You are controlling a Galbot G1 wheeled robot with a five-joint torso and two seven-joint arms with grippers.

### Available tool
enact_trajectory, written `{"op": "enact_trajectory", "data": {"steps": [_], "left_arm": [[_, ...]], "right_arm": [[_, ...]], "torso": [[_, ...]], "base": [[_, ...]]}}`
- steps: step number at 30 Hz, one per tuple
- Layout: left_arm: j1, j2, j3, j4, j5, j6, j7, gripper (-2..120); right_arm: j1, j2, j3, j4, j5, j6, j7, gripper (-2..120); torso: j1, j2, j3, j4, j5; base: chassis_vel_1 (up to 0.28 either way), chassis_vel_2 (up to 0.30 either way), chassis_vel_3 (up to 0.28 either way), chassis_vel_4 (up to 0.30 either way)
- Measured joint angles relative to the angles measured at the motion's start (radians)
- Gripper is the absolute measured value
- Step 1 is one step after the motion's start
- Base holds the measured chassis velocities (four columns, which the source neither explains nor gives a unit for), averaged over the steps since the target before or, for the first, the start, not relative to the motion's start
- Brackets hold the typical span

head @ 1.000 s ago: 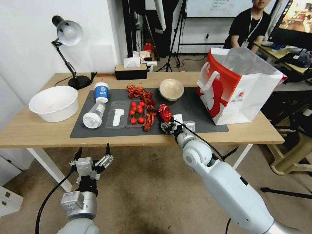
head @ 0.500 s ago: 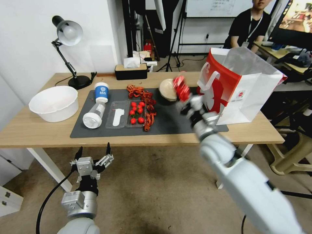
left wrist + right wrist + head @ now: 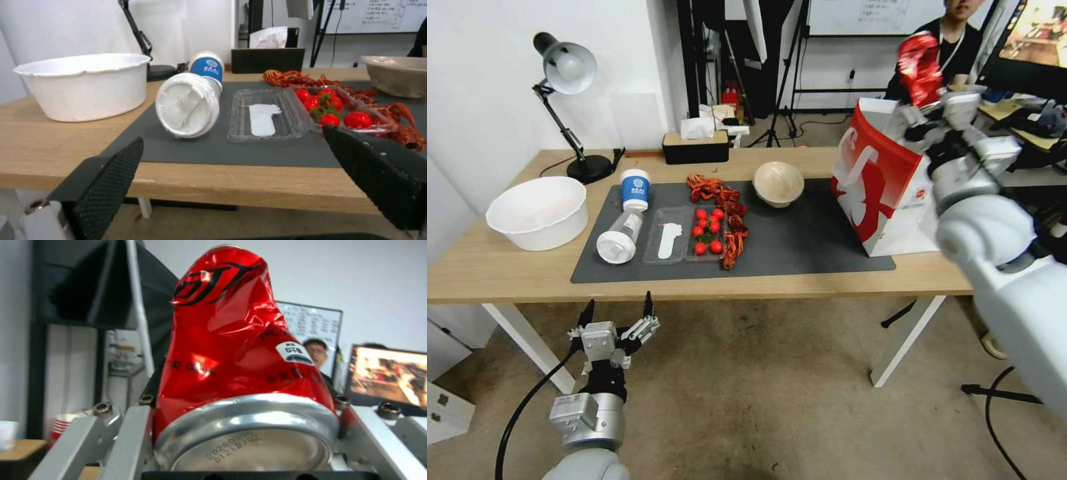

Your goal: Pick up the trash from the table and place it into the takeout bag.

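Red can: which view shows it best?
Right wrist view: the red can is close, crushed, clamped by the right gripper. Head view shows it smaller, raised above the bag.

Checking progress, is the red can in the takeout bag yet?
Not yet: the right gripper holds the crushed can above the takeout bag.
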Motion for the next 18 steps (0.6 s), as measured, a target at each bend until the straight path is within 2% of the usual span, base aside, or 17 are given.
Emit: {"op": "enact_trajectory", "data": {"steps": [6,9,10,11,13,14,18], "left_arm": [[0.004,-0.002,0.010,-0.005,0.004,0.003,0.007,100],[0.006,0.000,0.009,-0.007,0.003,0.003,0.008,100],[0.006,0.000,0.009,-0.007,0.003,0.003,0.008,100],[0.007,0.001,0.006,-0.009,0.003,0.002,0.008,100],[0.007,0.001,0.001,-0.011,0.003,0.000,0.007,100],[0.007,0.000,-0.003,-0.016,0.000,-0.001,0.006,100],[0.011,-0.002,-0.003,-0.022,-0.001,-0.002,0.006,100]], "right_arm": [[0.005,-0.001,-0.003,-0.069,0.005,0.020,-0.005,43],[-0.005,0.012,-0.005,-0.084,0.004,0.027,-0.006,57],[-0.005,0.012,-0.005,-0.084,0.004,0.027,-0.006,57],[-0.006,0.014,-0.007,-0.084,0.001,0.026,-0.006,64],[-0.007,0.016,-0.010,-0.084,-0.012,0.024,-0.005,70],[-0.007,0.016,-0.013,-0.084,-0.024,0.024,-0.005,78],[-0.008,0.016,-0.019,-0.077,-0.028,0.024,-0.005,88]], "torso": [[0.000,0.000,0.000,0.0000,0.0001],[0.000,0.000,0.000,0.0000,0.0001],[0.000,0.000,0.000,0.0000,0.0001],[0.000,0.000,0.000,0.0001,-0.0001],[0.000,0.000,0.000,0.0001,-0.0002],[0.000,0.000,0.000,0.0001,-0.0002],[0.000,0.000,0.000,0.0000,-0.0002]], "base": [[0.000,0.000,0.000,0.000],[0.000,0.000,0.000,0.000],[0.000,0.000,0.000,0.000],[0.000,0.000,0.000,0.000],[0.000,0.000,0.000,0.000],[0.000,0.000,0.000,0.000],[0.000,0.000,0.000,0.000]]}}
